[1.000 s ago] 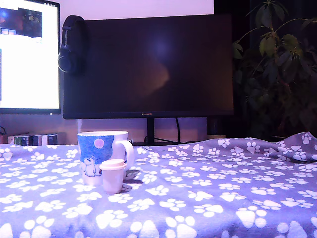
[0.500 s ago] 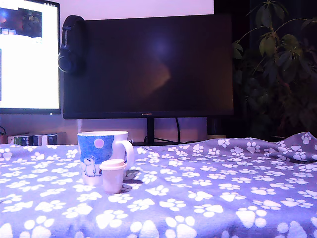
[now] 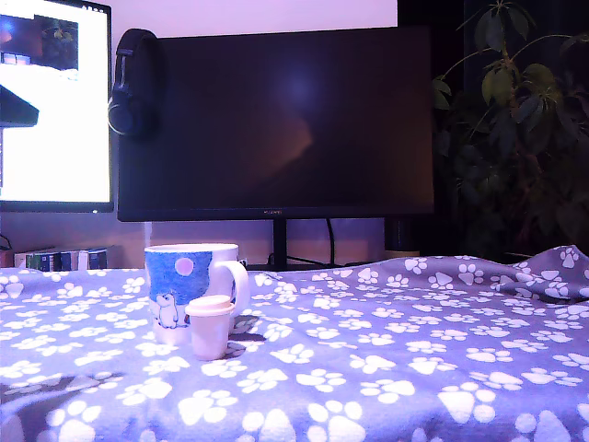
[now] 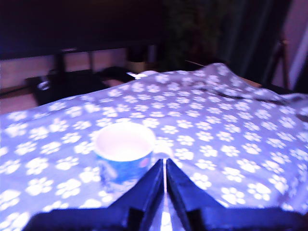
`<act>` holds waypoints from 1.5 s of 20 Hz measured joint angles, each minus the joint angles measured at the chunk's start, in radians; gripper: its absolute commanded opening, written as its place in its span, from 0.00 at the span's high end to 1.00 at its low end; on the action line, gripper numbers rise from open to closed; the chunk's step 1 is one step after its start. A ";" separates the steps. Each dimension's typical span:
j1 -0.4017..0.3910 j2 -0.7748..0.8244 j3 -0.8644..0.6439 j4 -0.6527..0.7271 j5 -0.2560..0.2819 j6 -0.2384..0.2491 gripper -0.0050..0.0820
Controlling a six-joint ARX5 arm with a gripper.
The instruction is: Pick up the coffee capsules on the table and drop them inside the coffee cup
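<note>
Paw-print table (image 3: 386, 368), coffee cup (image 4: 124, 153) just beyond hand (image 4: 164, 166), fingers pressed together, cream capsule (image 3: 209, 326) beside cup.

Coffee cup (image 4: 124, 151) on paw-print table (image 4: 231, 139) — gripper (image 4: 165, 166) jaws nearly touching

The table (image 3: 386, 368) is covered by a soft, matt cloth printed with white paw prints. The coffee cup (image 3: 189, 287) appears as smooth, glazed ceramic, and the cream capsule (image 3: 210, 327) as smooth plastic. A glossy dark sheen is shown by the monitor screen (image 3: 276, 120).
</note>
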 measured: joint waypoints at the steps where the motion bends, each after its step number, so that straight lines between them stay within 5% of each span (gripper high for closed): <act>1: -0.018 0.005 0.000 0.002 -0.005 0.008 0.97; 14: -0.185 0.014 -0.116 0.054 -0.005 0.034 0.97; 20: -0.199 0.014 -0.116 -0.006 -0.006 0.039 0.95; 22: -0.199 0.014 -0.116 -0.005 -0.008 0.039 0.76; 24: -0.199 0.014 -0.116 -0.005 -0.020 0.039 0.38; 25: -0.199 0.014 -0.116 -0.004 -0.040 0.034 0.26; 30: -0.199 0.014 -0.116 -0.005 -0.062 0.031 0.23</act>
